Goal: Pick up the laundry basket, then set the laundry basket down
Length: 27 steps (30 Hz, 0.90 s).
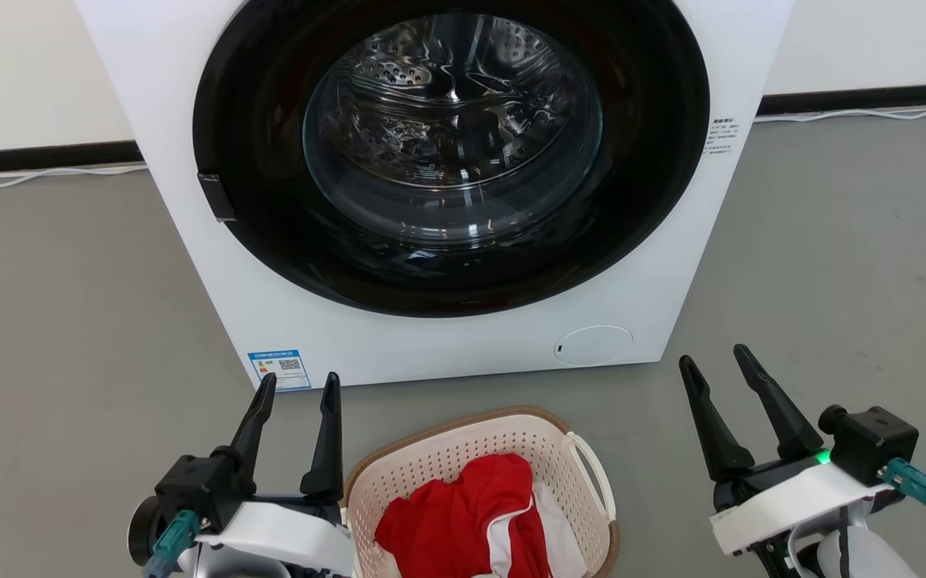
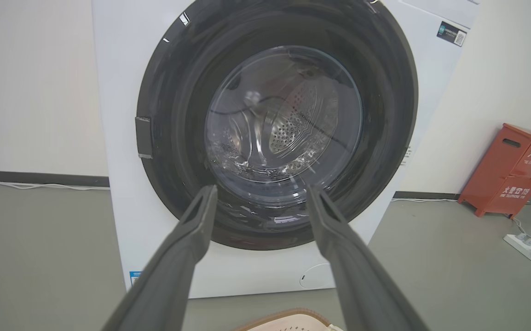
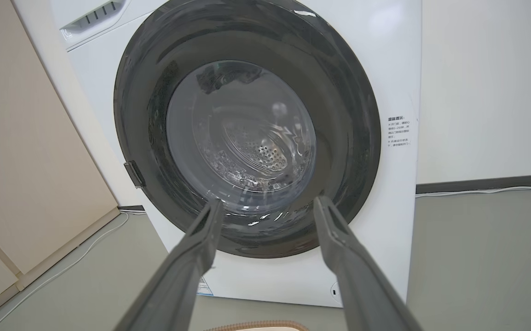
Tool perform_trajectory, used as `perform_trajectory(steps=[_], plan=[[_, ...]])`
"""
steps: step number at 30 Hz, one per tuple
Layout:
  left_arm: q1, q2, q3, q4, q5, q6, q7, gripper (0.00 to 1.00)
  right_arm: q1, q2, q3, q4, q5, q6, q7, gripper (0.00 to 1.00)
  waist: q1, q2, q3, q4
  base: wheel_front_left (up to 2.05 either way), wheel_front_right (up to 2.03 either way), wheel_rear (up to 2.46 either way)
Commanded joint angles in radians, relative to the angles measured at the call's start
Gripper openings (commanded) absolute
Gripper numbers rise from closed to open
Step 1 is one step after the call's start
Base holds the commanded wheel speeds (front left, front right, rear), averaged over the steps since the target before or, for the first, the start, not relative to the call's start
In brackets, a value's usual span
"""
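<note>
The laundry basket point(image 1: 431, 461), cream perforated plastic with a brown rim and a white loop handle on its right side, sits on the grey floor at the bottom centre of the head view, red and white clothes point(image 1: 471, 518) inside. Its rim point(image 2: 288, 319) peeks into the bottom of the left wrist view and shows as the basket rim point(image 3: 256, 325) in the right wrist view. My left gripper point(image 1: 298, 385) stands open just left of the basket, empty. My right gripper point(image 1: 714, 358) stands open well to the right of it, also empty.
A white front-loading washer point(image 1: 655, 241) with a shut dark round door stands right behind the basket. In the left wrist view, a red fire-equipment box point(image 2: 509, 168) and a power strip point(image 2: 530, 246) sit at the right. White cables run along the wall base.
</note>
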Motion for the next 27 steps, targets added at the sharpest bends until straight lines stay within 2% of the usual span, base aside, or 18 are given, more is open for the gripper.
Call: perform_trajectory(steps=[1,15,27], plan=[[-0.058,0.009,0.028,-0.032,0.012,0.012,-0.009,1.00,-0.032,-0.014,0.013,-0.021,-0.011,0.007,-0.012,1.00,0.0000,0.0000,0.001,0.000,0.00,0.00,0.00],[-0.059,0.009,0.029,-0.018,-0.011,0.018,-0.009,1.00,-0.031,-0.006,-0.024,-0.010,-0.019,0.007,-0.012,1.00,0.0000,0.0000,0.027,-0.002,0.00,0.00,0.00],[-0.111,0.009,0.003,0.047,-0.048,0.052,-0.009,1.00,-0.056,-0.033,-0.037,-0.037,0.012,0.007,-0.012,1.00,0.0000,0.0000,0.158,-0.020,0.00,0.00,0.00]])
